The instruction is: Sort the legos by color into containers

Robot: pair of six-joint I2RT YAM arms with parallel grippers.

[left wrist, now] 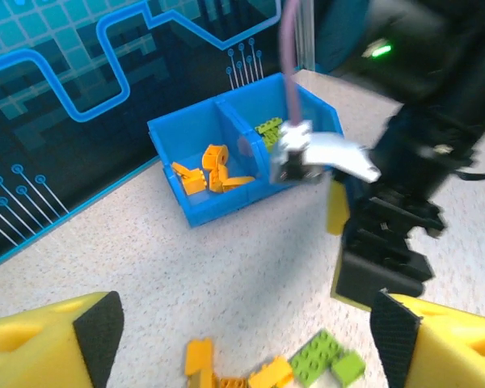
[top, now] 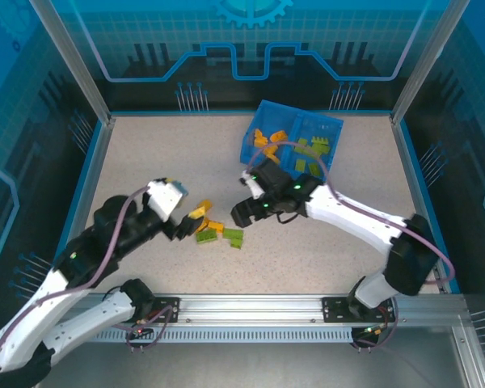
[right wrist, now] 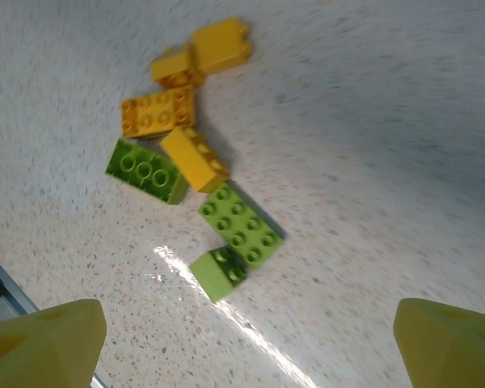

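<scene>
With our left gripper (left wrist: 246,333) and right gripper (right wrist: 250,339) both spread open and empty near the loose bricks (right wrist: 238,226) clustered on the table (top: 145,162), well apart from the tray (left wrist: 198,206), we risk colliding or pinching two mixed-colour bricks together.

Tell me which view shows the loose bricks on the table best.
Right wrist: it looks down on the loose bricks, four orange and three green, studs clear. Top external shows them small and clumped. Left wrist catches them cropped at the bottom edge.
</scene>
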